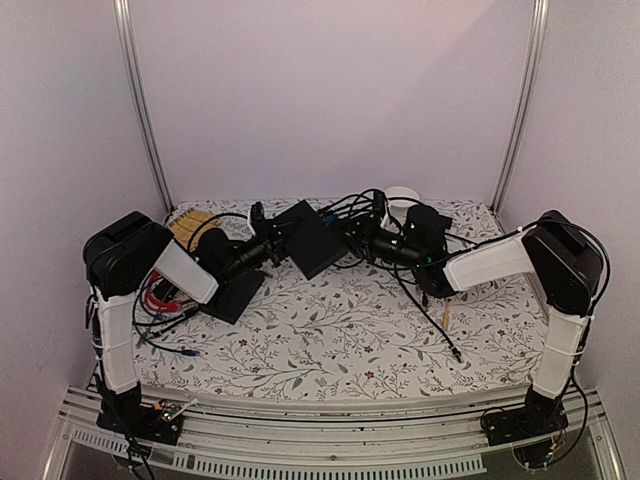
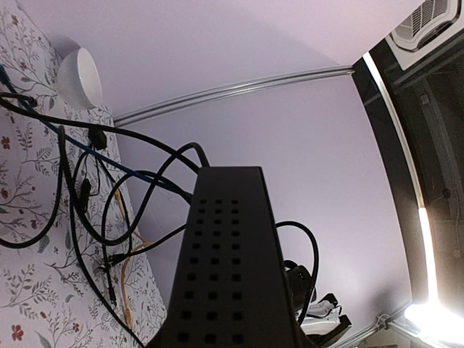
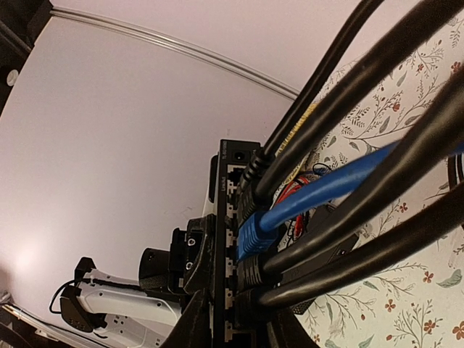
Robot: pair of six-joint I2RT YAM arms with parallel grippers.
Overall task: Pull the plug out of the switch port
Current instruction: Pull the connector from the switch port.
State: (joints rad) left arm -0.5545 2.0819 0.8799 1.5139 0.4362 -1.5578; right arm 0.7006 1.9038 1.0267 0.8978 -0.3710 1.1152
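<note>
Floral cloth (image 1: 330, 340) underneath — upper centre, the switch (image 1: 312, 240) lies lengthwise between the arms: left gripper (image 1: 272, 242) clamps its frame-left end, right gripper (image 1: 368, 241) meets the plugs (image 3: 249, 235) on the port edge — grip unclear.

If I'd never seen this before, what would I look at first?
Probably the messy tangle of black cables at the back middle of the flowery table, where the left arm and right arm both reach in. Up close in the right wrist view, one bright blue cable stands out, plugged into the black switch among the black ones.
</note>
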